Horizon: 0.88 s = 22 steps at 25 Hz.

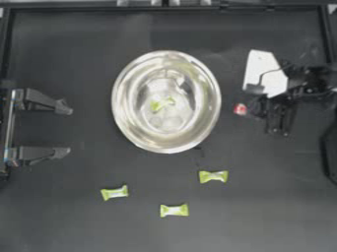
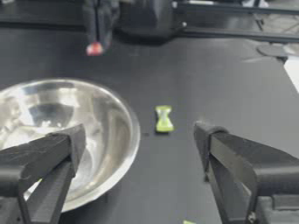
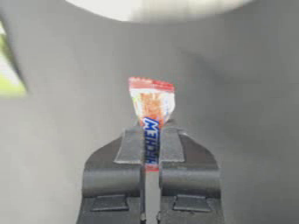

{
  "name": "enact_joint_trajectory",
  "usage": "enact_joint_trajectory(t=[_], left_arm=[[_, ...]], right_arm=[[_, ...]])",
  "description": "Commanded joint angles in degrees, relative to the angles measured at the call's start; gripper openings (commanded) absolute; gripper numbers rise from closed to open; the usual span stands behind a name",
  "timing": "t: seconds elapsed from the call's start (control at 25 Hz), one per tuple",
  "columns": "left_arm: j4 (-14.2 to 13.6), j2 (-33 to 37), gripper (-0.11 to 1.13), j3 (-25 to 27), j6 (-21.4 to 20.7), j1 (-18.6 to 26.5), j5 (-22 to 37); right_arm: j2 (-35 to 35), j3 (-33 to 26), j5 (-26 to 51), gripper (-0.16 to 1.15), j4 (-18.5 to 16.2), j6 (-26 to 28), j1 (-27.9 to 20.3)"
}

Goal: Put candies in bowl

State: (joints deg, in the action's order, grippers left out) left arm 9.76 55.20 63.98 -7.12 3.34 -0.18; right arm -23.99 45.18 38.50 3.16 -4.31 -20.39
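While its two dark jaws are pressed together on the wrapper, the right gripper [image 3: 151, 146] pinches the small red, white and blue twist-wrapped candy [image 3: 151, 107], whose red end sticks out beyond the tips. In the top view that gripper [image 1: 253, 109] sits just beside the right rim of the large shiny silver metal bowl [image 1: 135, 78], with the red candy [image 1: 240, 109] showing between the tips and the rim, not over the bowl. The left wrist view shows the same red candy [image 2: 94, 48] hanging at the tip of the far gripper [image 2: 97, 41], beyond the bowl [image 2: 119, 131].

The left gripper [image 1: 66, 130] rests at the left side of the dark surface [image 1: 66, 221], well apart from the bowl, its jaws spread wide with nothing between them.

Inside the bowl lies one yellow-green candy with a white middle [image 1: 160, 104], near the centre of the reflective bottom. Three more yellow-green candies lie on the surface on the near side of the bowl: one [image 1: 213, 176] closest to the rim and toward the right, one [image 1: 114, 193] toward the left, and one [image 1: 174, 210] between them and farthest from the bowl. All three lie apart from each other.
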Motion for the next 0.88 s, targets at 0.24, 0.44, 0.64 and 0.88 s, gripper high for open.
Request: enact_joint_trajectory(t=[0.24, 0.44, 0.64, 0.88], left_arm=[[0.09, -0.09, 1.02, -0.70, -0.18, 0.09, -0.35], [0.09, -0.09, 1.02, -0.26, -0.18, 0.62, -0.35], [0.09, -0.09, 1.02, -0.18, -0.18, 0.70, -0.35], [0.18, -0.09, 1.02, -0.18, -0.18, 0.97, -0.35]], right_arm=[[1.32, -10.81, -2.37, 0.16, 0.18, -0.70, 1.76], [8.70, -16.00, -6.77, 0.16, -0.18, -2.64, 2.29], [16.17, -18.90, -11.07, 0.17, 0.35, -4.31, 2.37], [24.96, -21.36, -14.33, 0.18, 0.62, -4.39, 2.99]])
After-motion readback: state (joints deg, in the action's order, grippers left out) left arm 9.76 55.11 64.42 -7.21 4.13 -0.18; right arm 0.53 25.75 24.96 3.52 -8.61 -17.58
